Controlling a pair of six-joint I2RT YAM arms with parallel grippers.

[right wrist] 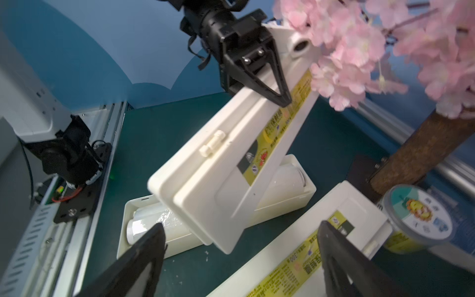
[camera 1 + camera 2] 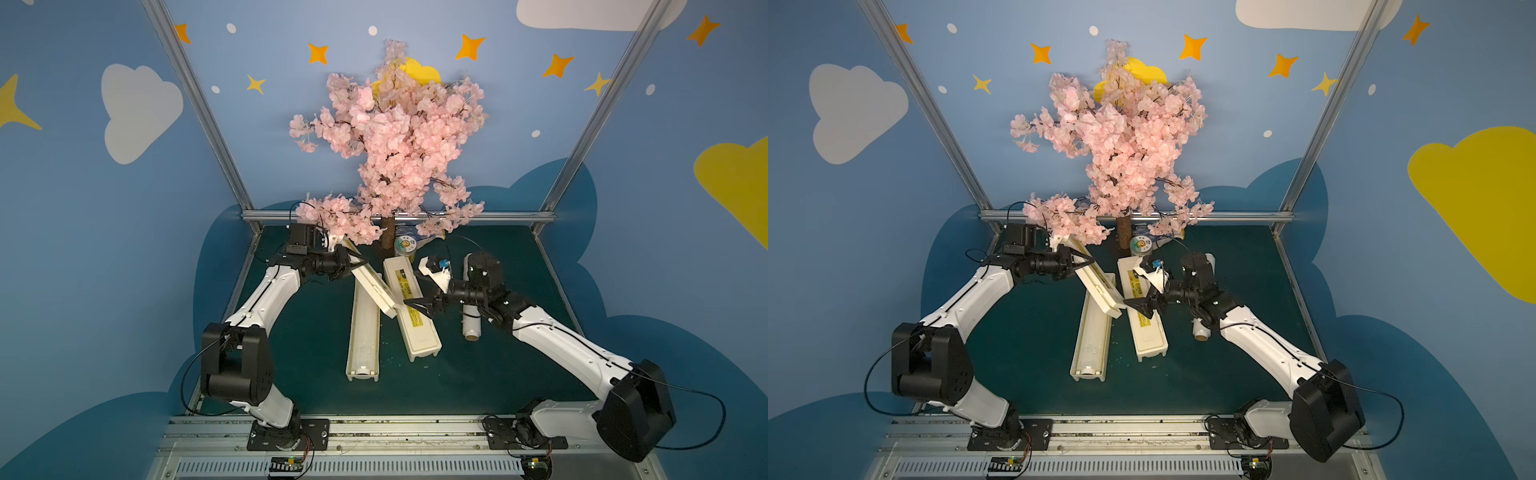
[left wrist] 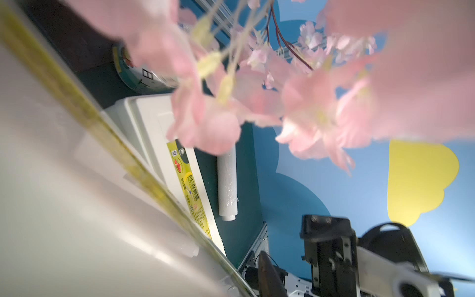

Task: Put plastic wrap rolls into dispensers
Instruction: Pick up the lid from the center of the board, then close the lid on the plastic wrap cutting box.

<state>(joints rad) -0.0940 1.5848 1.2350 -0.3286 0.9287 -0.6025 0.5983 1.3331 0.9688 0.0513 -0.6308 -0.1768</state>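
Note:
One dispenser (image 2: 351, 357) lies open at centre, a plastic wrap roll (image 2: 364, 328) lying in its trough (image 1: 122, 231), as the right wrist view shows (image 1: 154, 226). Its lid (image 2: 374, 286) is raised and tilted over the trough, and my left gripper (image 2: 358, 263) is shut on its far end (image 1: 272, 87). The second dispenser (image 2: 411, 316) lies closed beside it. My right gripper (image 2: 419, 306) hangs open over that closed box, next to the lid's low end, fingers (image 1: 146, 252) wide apart. A second roll (image 2: 472, 320) lies to the right, partly under my right arm.
A pink blossom tree stands at the back, trunk (image 2: 388, 232) behind the boxes, and its low branches (image 2: 332, 218) brush my left wrist. A short green-and-white can (image 2: 404, 246) sits by the trunk. Metal frame rails (image 2: 399, 216) edge the green mat.

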